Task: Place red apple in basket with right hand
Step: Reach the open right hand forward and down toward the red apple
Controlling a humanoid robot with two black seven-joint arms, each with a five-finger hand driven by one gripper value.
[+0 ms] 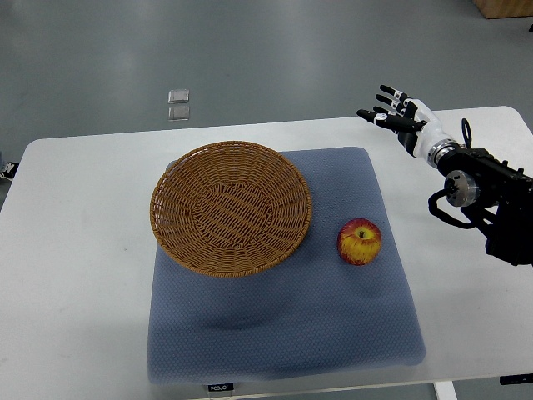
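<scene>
- White table (75, 250) carried a blue mat (333, 333) on my feed.
- Apple (360, 242) sat just right of the basket (231, 207).
- Right hand (394, 112) hovered well apart, fingers spread, empty.

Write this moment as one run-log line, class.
right hand: open, raised, holding nothing | red apple: on blue mat, right of basket | basket: empty | left hand: not in view
</scene>
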